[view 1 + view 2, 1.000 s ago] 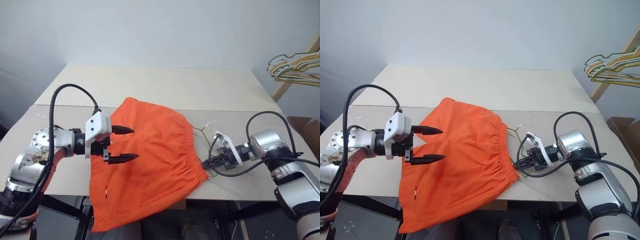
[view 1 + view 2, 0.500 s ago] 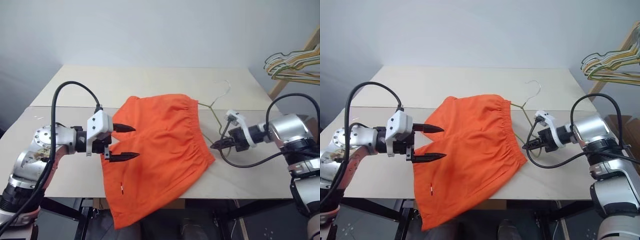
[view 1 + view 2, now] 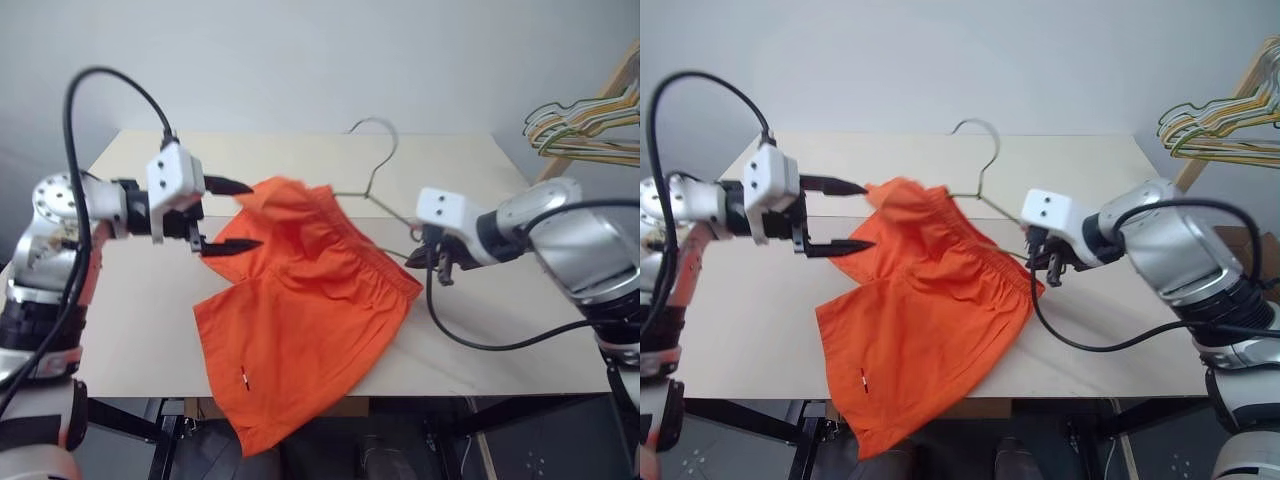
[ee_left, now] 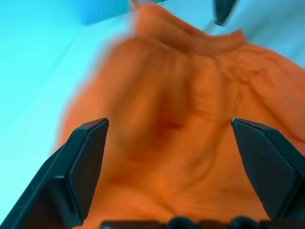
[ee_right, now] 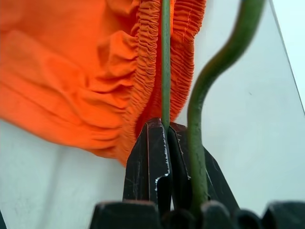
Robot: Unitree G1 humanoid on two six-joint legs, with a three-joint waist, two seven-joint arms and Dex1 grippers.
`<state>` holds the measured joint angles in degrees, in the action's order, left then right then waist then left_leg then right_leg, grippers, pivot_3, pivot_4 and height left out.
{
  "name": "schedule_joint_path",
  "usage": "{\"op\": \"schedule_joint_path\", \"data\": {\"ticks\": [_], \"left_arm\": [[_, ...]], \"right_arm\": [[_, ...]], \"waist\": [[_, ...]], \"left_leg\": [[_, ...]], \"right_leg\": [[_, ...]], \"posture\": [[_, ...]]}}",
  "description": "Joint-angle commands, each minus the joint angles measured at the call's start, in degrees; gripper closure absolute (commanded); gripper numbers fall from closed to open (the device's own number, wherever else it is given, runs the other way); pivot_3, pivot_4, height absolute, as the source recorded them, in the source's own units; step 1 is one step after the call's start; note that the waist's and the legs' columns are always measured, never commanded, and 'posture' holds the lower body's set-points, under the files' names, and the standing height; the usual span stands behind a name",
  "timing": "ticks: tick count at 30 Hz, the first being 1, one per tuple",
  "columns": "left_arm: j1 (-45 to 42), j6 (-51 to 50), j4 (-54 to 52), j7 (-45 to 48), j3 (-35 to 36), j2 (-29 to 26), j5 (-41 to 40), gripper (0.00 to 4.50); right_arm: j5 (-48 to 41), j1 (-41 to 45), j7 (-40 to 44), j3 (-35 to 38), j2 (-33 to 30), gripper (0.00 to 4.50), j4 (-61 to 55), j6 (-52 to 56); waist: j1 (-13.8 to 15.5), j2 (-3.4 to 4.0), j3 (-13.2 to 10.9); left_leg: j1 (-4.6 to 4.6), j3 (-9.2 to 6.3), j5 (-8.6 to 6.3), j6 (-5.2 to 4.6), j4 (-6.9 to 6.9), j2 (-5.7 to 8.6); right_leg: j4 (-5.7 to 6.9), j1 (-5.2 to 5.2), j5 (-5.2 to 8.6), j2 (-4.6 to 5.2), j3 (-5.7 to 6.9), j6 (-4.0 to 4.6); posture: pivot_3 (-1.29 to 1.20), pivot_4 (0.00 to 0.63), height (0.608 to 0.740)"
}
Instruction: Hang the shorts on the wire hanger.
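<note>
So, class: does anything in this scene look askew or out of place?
Yes. The orange shorts sit lopsided: one end is lifted and bunched on the wire hanger, which the shut right gripper holds, while a leg droops over the table's front edge. The open left gripper holds nothing.

we see the shorts (image 3: pixel 305 330) as matt orange cloth, their waistband (image 5: pixel 152 71) finely gathered and ribbed. the wire hanger (image 3: pixel 372 150) looks like thin smooth metal. the desk (image 3: pixel 480 300) is pale, matt and smooth. the fingers (image 4: pixel 83 162) look like matt black plastic.
</note>
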<state>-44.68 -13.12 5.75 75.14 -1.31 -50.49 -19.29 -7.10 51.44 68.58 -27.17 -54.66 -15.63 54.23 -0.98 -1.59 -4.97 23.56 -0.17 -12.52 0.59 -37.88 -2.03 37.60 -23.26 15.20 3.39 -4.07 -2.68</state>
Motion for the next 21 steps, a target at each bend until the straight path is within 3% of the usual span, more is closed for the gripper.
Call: {"op": "schedule_joint_path", "data": {"ticks": [1, 9, 17, 21], "left_arm": [[-4.3, 5.5, 4.3, 5.3, -1.9, -1.0, 2.4, 0.03], [-7.1, 11.4, 10.1, 13.9, -8.9, 3.1, 6.4, 0.03], [-9.8, 18.7, 19.4, 8.7, -14.7, 9.7, 17.1, 0.03], [-10.0, 22.9, 22.5, 9.1, -16.4, 9.9, 20.3, 0.92]], "right_arm": [[3.8, 2.4, 0.0, -1.7, -0.2, 4.50, -1.6, -4.0], [7.9, 4.4, 2.3, -5.1, 1.8, 4.50, 0.5, -8.3], [8.5, 5.4, 5.1, -4.7, 2.7, 4.50, 0.3, -8.3], [8.3, 5.8, 5.7, -4.2, 3.0, 4.50, 0.0, -7.0]], "waist": [[-0.2, 0.00, 0.0], [-1.3, 0.01, 0.1], [-1.7, 0.01, 0.2], [-2.2, 0.02, 0.2]], "left_leg": [[-0.01, 0.00, 0.00, 0.00, 0.00, 0.00], [0.00, -0.01, 0.01, 0.01, -0.01, -0.01], [0.00, -0.03, 0.01, 0.01, -0.05, -0.01], [0.01, -0.03, 0.01, 0.01, -0.05, -0.01]], "right_leg": [[0.00, 0.00, 0.00, 0.00, 0.00, 0.00], [0.05, -0.01, 0.00, -0.01, 0.01, 0.00], [0.15, -0.03, 0.00, -0.01, 0.01, 0.00], [0.17, -0.07, 0.00, -0.01, 0.00, 0.00]], "posture": [[-0.03, 0.005, 0.740], [-0.04, 0.000, 0.740], [-0.05, 0.000, 0.740], [-0.06, 0.000, 0.740]]}}
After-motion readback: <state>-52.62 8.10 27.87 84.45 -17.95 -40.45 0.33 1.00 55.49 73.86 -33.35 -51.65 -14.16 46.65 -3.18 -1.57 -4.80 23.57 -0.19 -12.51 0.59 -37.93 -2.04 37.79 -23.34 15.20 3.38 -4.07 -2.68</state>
